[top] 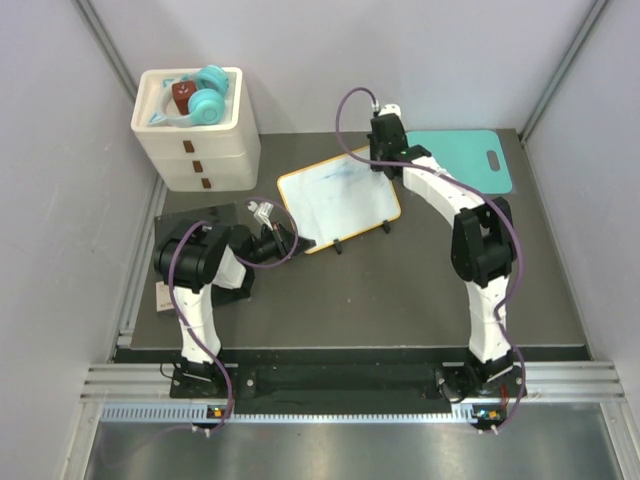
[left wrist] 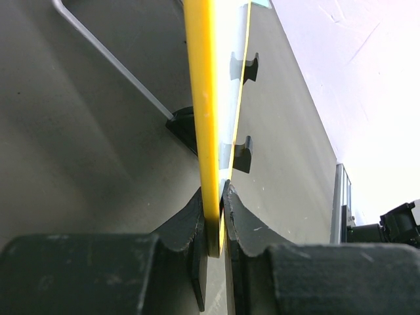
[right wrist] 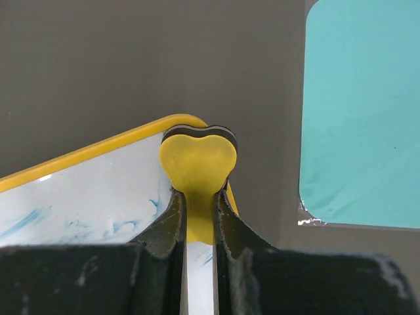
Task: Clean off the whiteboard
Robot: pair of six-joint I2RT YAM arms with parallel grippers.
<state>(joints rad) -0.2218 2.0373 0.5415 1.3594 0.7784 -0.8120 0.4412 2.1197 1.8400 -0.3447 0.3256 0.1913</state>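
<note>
The whiteboard [top: 338, 199] sits around the middle of the top view, a bit above centre, turned at an angle on the dark bench [top: 400, 290]. Your left tool [left wrist: 220, 197] is pinched down on its lower-left edge. In the left wrist view you can see the yellow frame squeezed right between the two fingers, with the board running edge-on up the frame and two black feet [left wrist: 241, 152] sticking out to the right of it. Your right tool [right wrist: 199, 197] is closed tight around a yellow heart-shaped eraser [right wrist: 198, 161]. The eraser has a dark layer on its far side and sits at the board's upper-right corner, overlapping the frame. The white surface beside it has pale blue smears all over, and there's a faint blue streak in the top view too. The teal mat [top: 465, 158] lies just right of that corner, apart from the board. A white drawer unit [top: 200, 150] is in the upper left, with teal stuff on top.
</note>
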